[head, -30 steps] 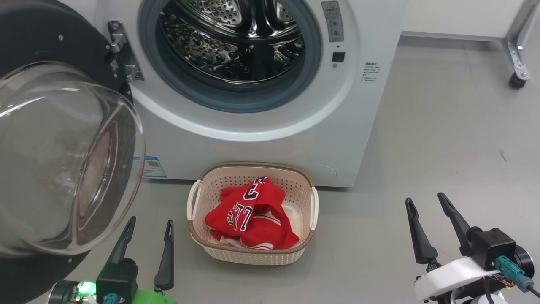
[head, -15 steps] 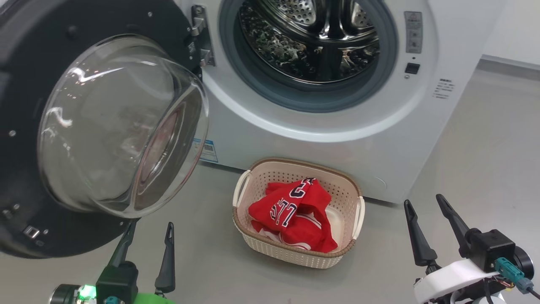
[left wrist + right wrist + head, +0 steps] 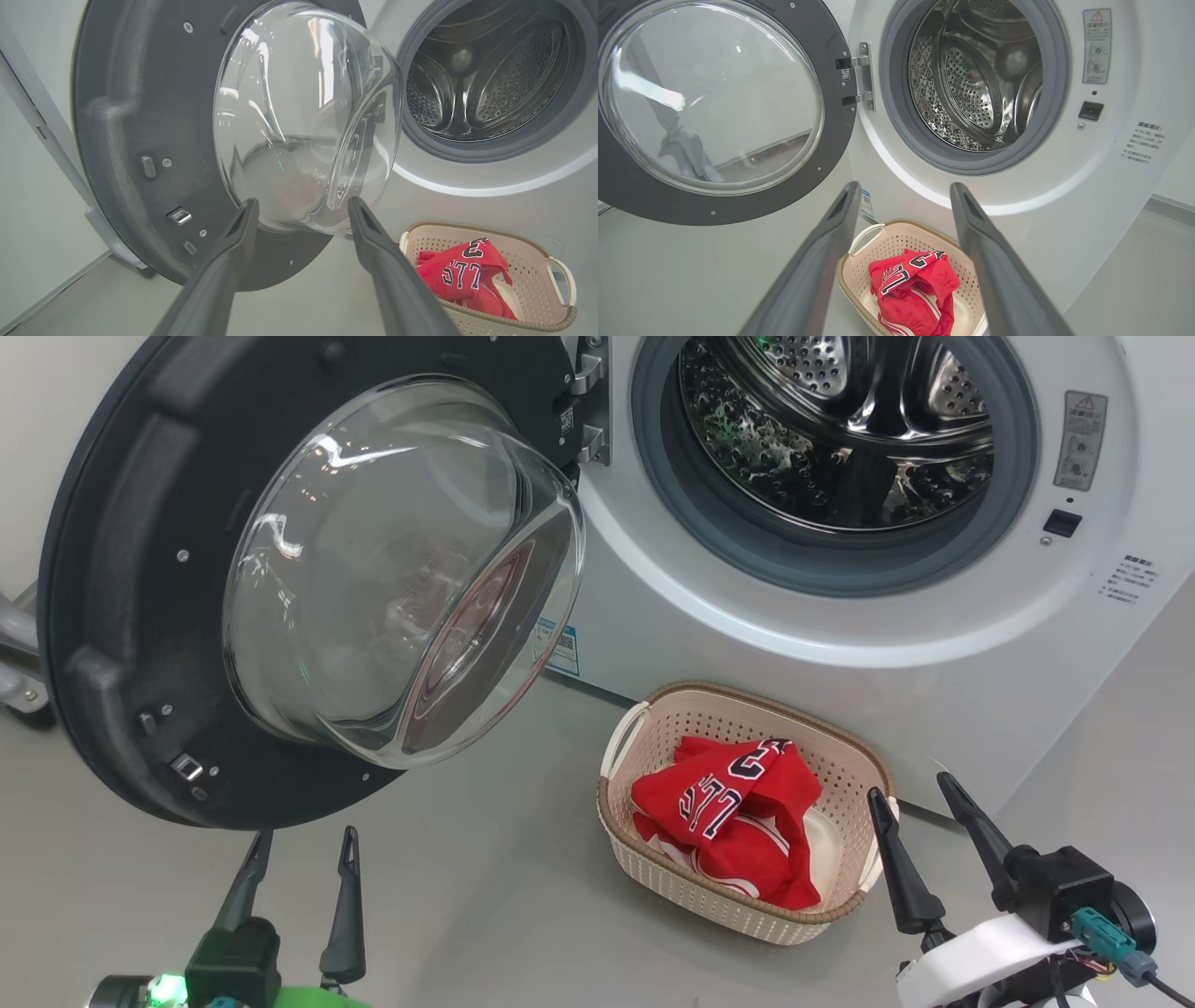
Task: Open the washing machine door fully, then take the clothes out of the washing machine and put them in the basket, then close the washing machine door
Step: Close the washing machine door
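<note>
The white washing machine [image 3: 840, 653] stands with its round black door [image 3: 121, 616] swung wide to the left, glass bowl bulging toward me. Its steel drum [image 3: 840, 429] looks bare inside. On the floor in front sits the cream basket [image 3: 747, 915] holding the red clothes [image 3: 738, 821]. My left gripper [image 3: 303, 845] is open just below the door's lower edge, nothing between its fingers. Beside the basket's right end, my right gripper [image 3: 920, 789] is open and holds nothing. In the left wrist view the door [image 3: 140, 140] is close ahead; in the right wrist view the basket [image 3: 859, 275] lies between the fingers.
Grey floor [image 3: 485, 896] spreads around the basket. A blue label [image 3: 560, 649] sits low on the machine front. A grey metal frame leg [image 3: 14, 653] shows behind the door at far left.
The head camera has swung left, so the door, machine and basket sit further right in the picture. Both grippers stay open at the bottom.
</note>
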